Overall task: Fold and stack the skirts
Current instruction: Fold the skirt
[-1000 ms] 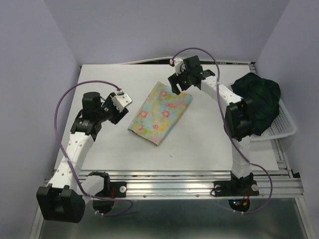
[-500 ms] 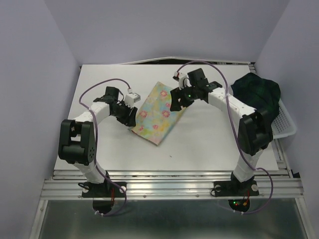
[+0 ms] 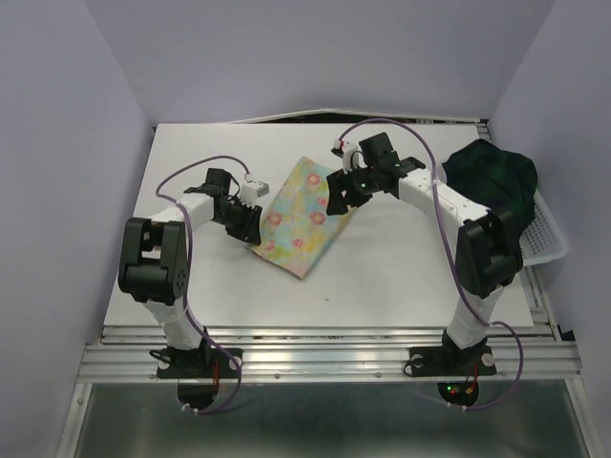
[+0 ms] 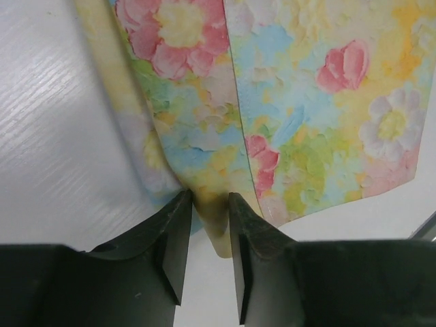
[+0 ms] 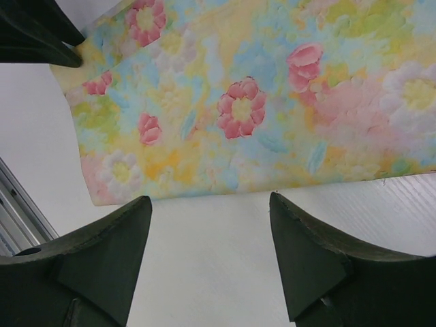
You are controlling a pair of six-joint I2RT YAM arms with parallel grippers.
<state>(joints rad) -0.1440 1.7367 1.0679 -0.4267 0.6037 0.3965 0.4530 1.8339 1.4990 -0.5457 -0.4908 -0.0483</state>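
Top view: two white-and-black arms reach inward over a flat white worktop. The left arm is folded sharply at its elbow, with its forearm running low and to the right. The left gripper sits at the left edge of the floral skirt. The right arm rises from its base, bends and stretches left, so the right gripper hangs at the skirt's right edge. The floral skirt is a flat, folded, roughly rectangular piece of soft cloth. It is pale yellow with pink and blue flowers and lies at a slant in the middle of the worktop. The plaid skirt, dark green and navy, is bunched in a soft heap on a white mesh basket at the right edge.

Left wrist view: the two dark fingers stand close together, pinching a small fold of the floral skirt's yellow edge between them. The cloth spreads away above them, with a straight seam line running through the print.

Right wrist view: the two dark fingers stand wide apart and hold nothing. Bare worktop shows between them, and the floral skirt's edge lies just beyond their tips. The left gripper's dark tip meets the skirt's corner at the upper left.
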